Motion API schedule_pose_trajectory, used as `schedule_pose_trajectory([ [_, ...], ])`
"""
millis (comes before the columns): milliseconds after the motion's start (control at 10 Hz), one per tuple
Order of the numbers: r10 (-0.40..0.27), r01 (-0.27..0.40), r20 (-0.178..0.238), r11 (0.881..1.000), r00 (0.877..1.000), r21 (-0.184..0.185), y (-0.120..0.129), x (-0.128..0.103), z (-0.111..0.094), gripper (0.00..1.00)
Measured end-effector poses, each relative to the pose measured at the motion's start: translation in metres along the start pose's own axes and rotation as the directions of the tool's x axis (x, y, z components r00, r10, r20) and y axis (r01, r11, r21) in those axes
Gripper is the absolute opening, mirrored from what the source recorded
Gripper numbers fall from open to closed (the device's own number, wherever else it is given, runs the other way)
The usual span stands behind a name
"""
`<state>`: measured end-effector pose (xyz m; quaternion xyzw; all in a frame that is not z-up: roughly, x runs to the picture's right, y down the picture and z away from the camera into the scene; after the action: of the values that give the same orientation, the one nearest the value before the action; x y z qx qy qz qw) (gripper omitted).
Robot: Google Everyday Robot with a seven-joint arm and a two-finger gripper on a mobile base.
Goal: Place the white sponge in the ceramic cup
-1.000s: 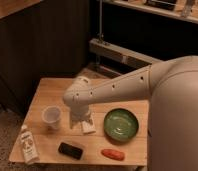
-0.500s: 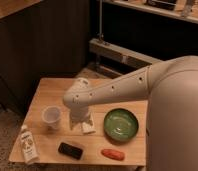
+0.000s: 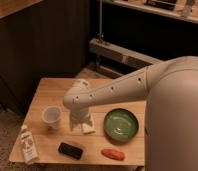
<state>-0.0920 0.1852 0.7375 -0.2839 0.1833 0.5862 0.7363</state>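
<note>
The white sponge [image 3: 88, 128] lies on the wooden table [image 3: 57, 90], between the cup and the green bowl. The ceramic cup [image 3: 52, 116] is white, stands upright to the left of the sponge, and looks empty. My gripper [image 3: 79, 121] points straight down at the end of the white arm. It sits right at the sponge's left side and hides part of it. The arm reaches in from the right across the table.
A green bowl [image 3: 121, 124] stands to the right of the sponge. A black flat object [image 3: 71, 150] and a red-orange object [image 3: 113, 154] lie near the front edge. A white bottle [image 3: 28, 145] stands at the front left corner. Dark cabinets stand behind the table.
</note>
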Motion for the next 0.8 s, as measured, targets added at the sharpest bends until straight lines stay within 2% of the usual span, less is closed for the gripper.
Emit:
schedule_pose_trajectory([
  [200,0.004,-0.004,0.009,1.0,1.0,0.006,-0.001,-0.004,-0.001,0.65],
  [500,-0.002,0.002,0.025,1.0,1.0,0.019,-0.017,-0.035,-0.001,0.65],
  [800,-0.015,0.016,0.003,1.0,1.0,-0.019,-0.023,-0.053,0.005,0.65],
])
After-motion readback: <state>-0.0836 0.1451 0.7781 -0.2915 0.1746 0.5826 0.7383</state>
